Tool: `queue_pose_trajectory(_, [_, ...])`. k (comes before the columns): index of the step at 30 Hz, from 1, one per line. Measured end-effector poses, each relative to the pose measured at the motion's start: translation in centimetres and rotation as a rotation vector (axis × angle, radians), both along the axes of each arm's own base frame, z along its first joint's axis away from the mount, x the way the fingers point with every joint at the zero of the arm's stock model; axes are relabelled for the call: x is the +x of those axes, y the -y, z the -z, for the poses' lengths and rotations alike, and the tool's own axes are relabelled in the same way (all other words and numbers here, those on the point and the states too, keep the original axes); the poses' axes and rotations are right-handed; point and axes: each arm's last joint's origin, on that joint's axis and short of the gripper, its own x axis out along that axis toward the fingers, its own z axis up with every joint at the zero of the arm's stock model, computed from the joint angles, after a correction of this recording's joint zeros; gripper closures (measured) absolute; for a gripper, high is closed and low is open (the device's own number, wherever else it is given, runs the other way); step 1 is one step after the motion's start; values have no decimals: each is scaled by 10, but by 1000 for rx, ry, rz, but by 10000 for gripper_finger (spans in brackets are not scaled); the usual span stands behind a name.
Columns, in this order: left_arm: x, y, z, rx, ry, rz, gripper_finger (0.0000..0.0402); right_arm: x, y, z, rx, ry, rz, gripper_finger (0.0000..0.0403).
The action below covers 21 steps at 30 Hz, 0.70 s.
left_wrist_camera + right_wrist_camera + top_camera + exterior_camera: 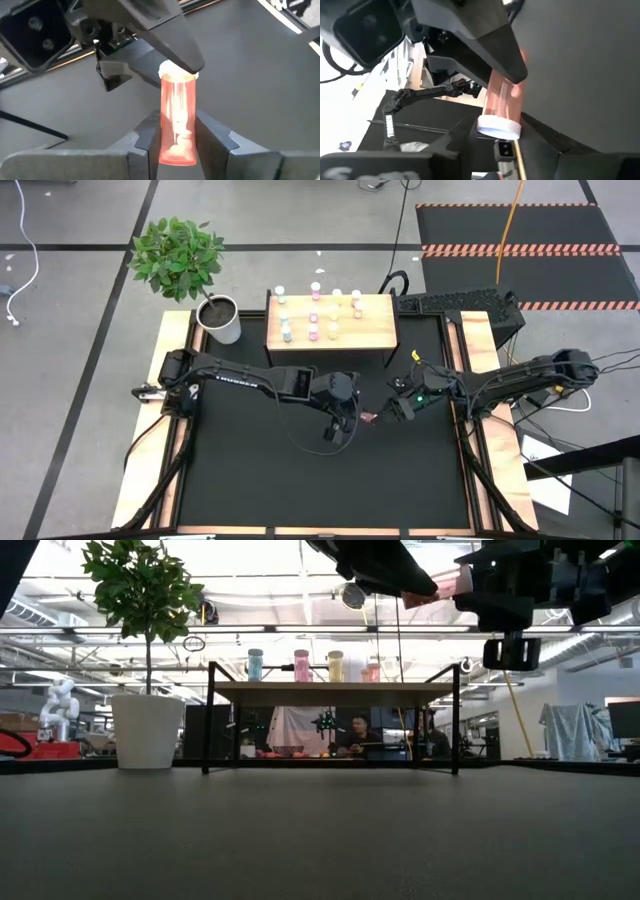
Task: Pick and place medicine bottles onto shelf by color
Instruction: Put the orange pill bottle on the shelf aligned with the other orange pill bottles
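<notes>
A pink medicine bottle [368, 417] with a white cap hangs in the air over the middle of the black table, between my two grippers. My left gripper [353, 414] comes from the table's left and is shut on its pink body [177, 115]. My right gripper [388, 410] comes from the right and is shut on its cap end [499, 127]. In the low view the bottle [440, 585] shows high above the table. The wooden shelf [375, 330] stands at the far side, with several bottles standing on its top. My left gripper pinches the bottle's pink body near its bottom end [176, 147] between its two fingers, which lie along the bottle. It comes slanting down from the table's left. The bottle is clear of the table, its cap pointing away from the gripper. My right gripper pinches the bottle at its white cap [500, 131] between its two fingers. It comes about level from the table's right, and the pink body points away toward my left gripper. The bottle is clear of the table.
On the shelf stand teal [255, 664], pink [301, 664] and yellow [335, 665] bottles. A white pot with a green plant [222, 320] stands left of the shelf. A dark box [470, 305] sits at the far right. People show in the room beyond the shelf.
</notes>
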Motion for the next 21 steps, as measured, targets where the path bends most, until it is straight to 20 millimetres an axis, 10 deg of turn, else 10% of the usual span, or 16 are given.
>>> queue_pose_trajectory(9, [-1,-17,-13,-97,38,-133,292,-6,15,-13,-231,180,49,199])
queue_pose_trajectory(21, [-20,-46,-86,-326,381,-232,291,-37,29,-56,-642,522,348,152])
